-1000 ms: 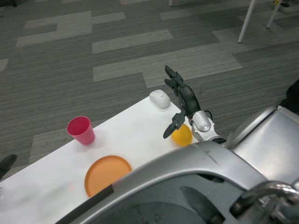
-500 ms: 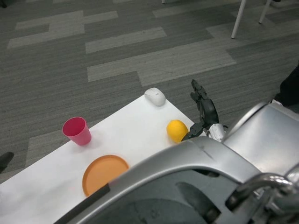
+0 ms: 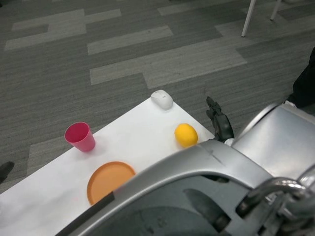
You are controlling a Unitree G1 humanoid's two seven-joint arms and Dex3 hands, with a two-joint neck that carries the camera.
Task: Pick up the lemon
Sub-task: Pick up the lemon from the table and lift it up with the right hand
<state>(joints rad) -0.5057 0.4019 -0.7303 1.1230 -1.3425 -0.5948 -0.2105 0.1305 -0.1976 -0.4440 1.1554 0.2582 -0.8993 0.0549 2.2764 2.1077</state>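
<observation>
My right robot hand (image 3: 220, 120) sits off the right edge of the tabletop (image 3: 142, 142), just beside the lemon (image 3: 186, 134) but not touching it. It holds nothing. The black back of the hand and the fingers (image 3: 213, 107) show, pointing up and away from me, apart from each other; the palm and thumb are hidden behind my silver forearm, so I read it as open but can't see the whole hand. It stands to the lemon's right, so a sideways approach would bring the fingers around the fruit from that flank.

The lemon rests on the tabletop near the right edge, on its own with bare white surface all round it, so nothing blocks a grasp. It's round and smooth, so I judge it may roll if nudged before the fingers close; the edge is near, so a push to the right could send it off.

White computer mouse (image 3: 161, 99) lies at the far corner of the tabletop, beyond the lemon, apart from it. Pink cup (image 3: 80, 137) stands upright near the far edge on the left, well apart from the lemon. Orange plate (image 3: 110, 181) lies flat nearer me, between cup and lemon in left-right terms, partly cut by my arm.

My left robot hand (image 3: 5, 170) barely shows as 1 dark shape at the left border, off the tabletop; can't tell its state.

Task step: lemon not yet picked up; reach still needed.
</observation>
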